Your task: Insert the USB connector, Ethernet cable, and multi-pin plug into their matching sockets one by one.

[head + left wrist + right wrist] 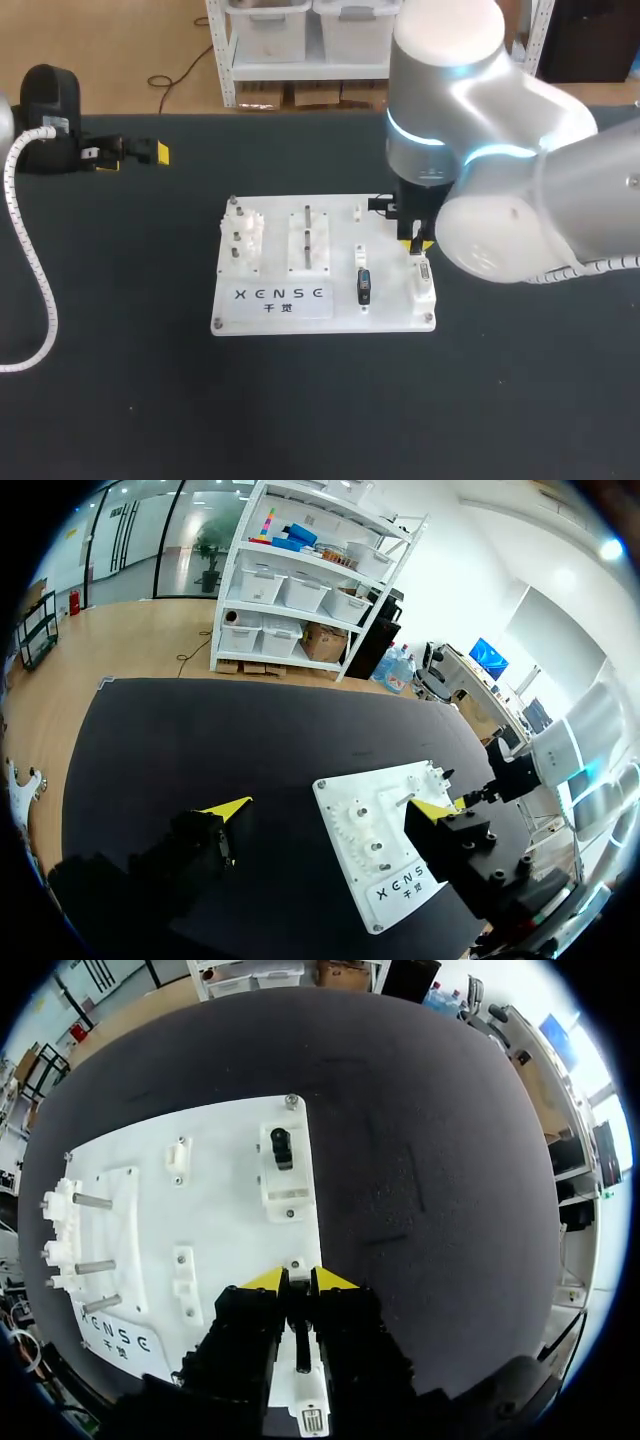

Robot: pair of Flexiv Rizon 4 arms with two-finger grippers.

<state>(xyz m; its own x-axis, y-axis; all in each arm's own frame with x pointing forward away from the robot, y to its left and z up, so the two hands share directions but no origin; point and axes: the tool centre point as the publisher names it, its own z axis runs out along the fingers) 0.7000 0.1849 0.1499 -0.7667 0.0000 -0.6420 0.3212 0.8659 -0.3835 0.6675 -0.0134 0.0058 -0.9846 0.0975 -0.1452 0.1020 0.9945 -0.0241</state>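
Observation:
The white socket board (pixel 395 305) lies mid-table. A black USB connector (pixel 364 286) stands in its front-middle block. Another black plug (pixel 281 1147) sits in the block by the back right corner. At the right edge, a grey multi-pin plug (pixel 422 270) rests on its white block (pixel 427 292). My right gripper (pixel 418 245) points down just behind that plug. Its fingers (pixel 335 1280) stand close together, with a black plug held between them. My left gripper (pixel 125 152) hovers at the far left back, away from the board. It is open with nothing between its fingertips (pixel 228 807).
White peg holders (pixel 243 235) and a block with metal posts (pixel 307 238) fill the board's left half (pixel 230 1210). My left arm's white coiled cable (pixel 35 260) loops over the table's left side. Black tabletop surrounds the board.

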